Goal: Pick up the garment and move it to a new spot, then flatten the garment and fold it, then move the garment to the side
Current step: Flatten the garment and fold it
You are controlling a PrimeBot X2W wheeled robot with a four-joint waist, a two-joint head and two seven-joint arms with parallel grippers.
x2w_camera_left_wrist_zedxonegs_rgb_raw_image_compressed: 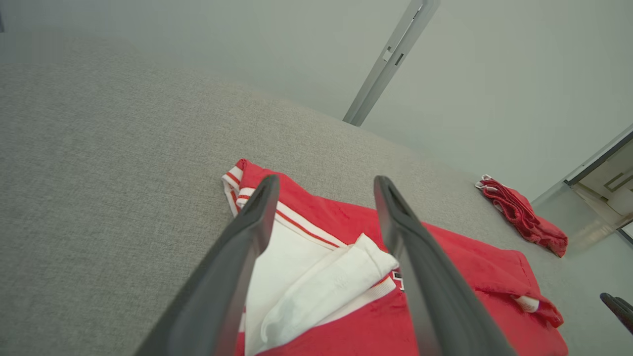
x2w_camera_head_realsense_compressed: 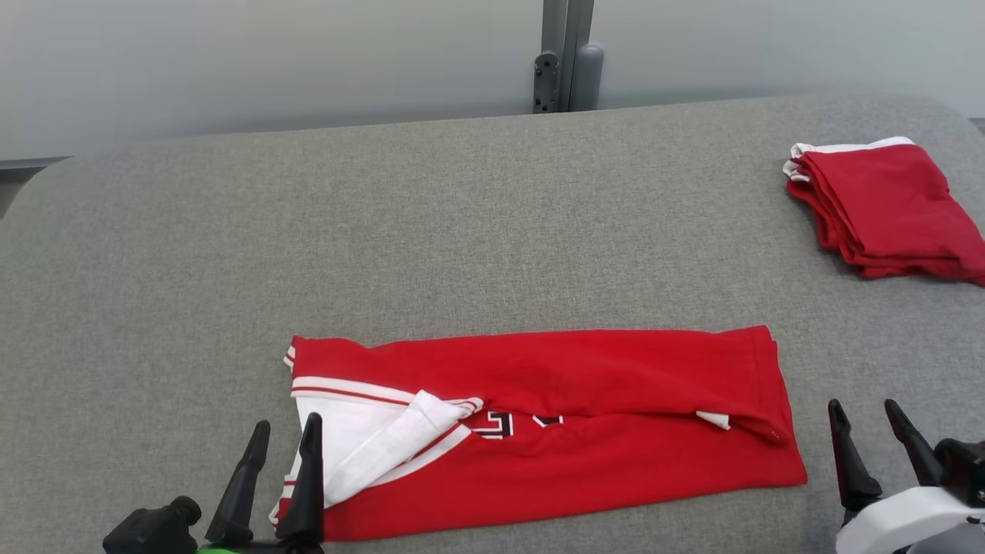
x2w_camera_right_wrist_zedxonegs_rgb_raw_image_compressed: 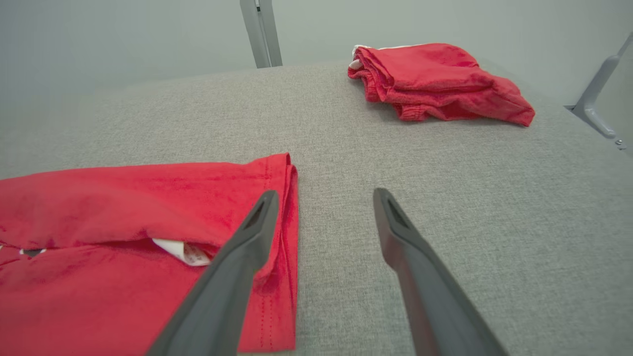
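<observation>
A red garment (x2w_camera_head_realsense_compressed: 585, 431) with white trim and dark lettering lies folded lengthwise into a long strip on the grey padded table (x2w_camera_head_realsense_compressed: 431, 231), near its front edge. Its white collar end points left and the hem end right. My left gripper (x2w_camera_head_realsense_compressed: 286, 435) stands open at the garment's left end, one finger over the white part, and holds nothing. In the left wrist view the garment (x2w_camera_left_wrist_zedxonegs_rgb_raw_image_compressed: 460, 277) lies under and beyond the open left gripper (x2w_camera_left_wrist_zedxonegs_rgb_raw_image_compressed: 326, 185). My right gripper (x2w_camera_head_realsense_compressed: 866, 412) stands open just past the garment's right end. The right wrist view shows the right gripper (x2w_camera_right_wrist_zedxonegs_rgb_raw_image_compressed: 324, 198) beside the hem (x2w_camera_right_wrist_zedxonegs_rgb_raw_image_compressed: 284, 237).
A second red garment (x2w_camera_head_realsense_compressed: 885, 208), folded into a small stack, lies at the table's far right; it shows as the folded stack (x2w_camera_right_wrist_zedxonegs_rgb_raw_image_compressed: 435, 81) in the right wrist view. A grey post (x2w_camera_head_realsense_compressed: 565, 54) rises behind the table's far edge against a pale wall.
</observation>
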